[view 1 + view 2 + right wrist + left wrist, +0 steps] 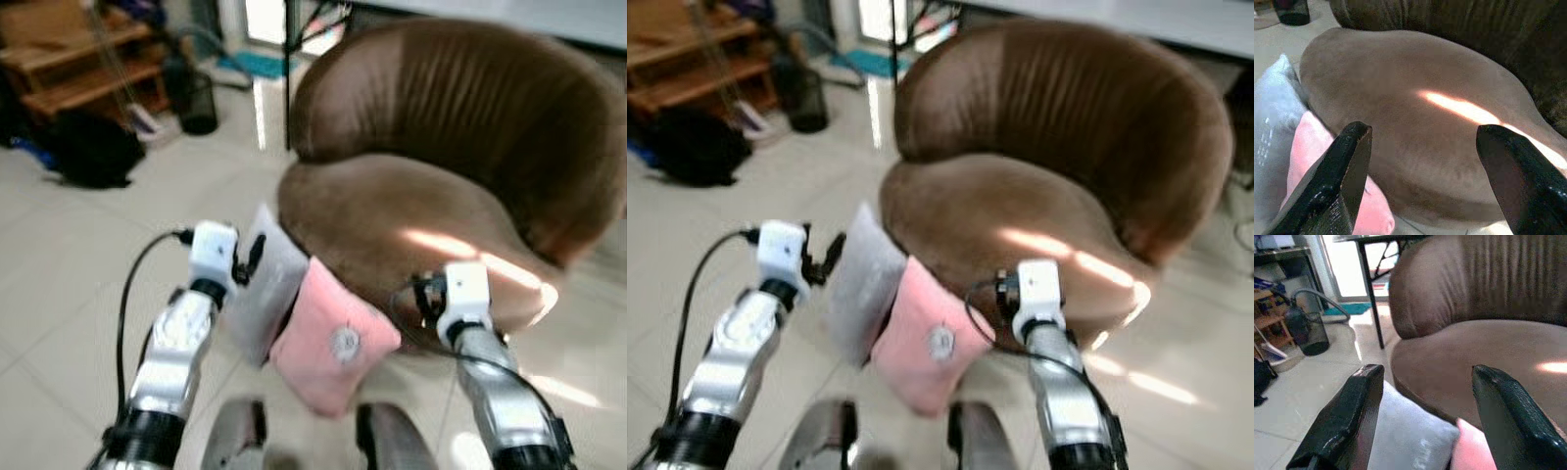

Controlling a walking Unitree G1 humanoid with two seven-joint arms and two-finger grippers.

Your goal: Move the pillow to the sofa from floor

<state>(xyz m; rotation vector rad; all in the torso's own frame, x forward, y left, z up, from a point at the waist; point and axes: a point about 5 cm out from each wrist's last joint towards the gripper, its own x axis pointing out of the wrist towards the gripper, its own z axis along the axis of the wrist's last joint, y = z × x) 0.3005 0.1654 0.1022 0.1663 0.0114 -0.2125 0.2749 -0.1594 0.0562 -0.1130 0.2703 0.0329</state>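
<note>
Both arms raised, left hand [1425, 426] and right hand [1425, 181] seemingly spread.

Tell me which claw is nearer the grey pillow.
Left. The left claw, open, hovers right at the grey pillow's top edge. The right claw, also open, sits over the sofa's front edge, beyond the pink pillow.

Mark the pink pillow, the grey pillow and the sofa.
pink pillow [328, 343]: left eye view, middle of its face.
grey pillow [263, 286]: left eye view, its flat side.
sofa [392, 220]: left eye view, seat cushion.
</note>
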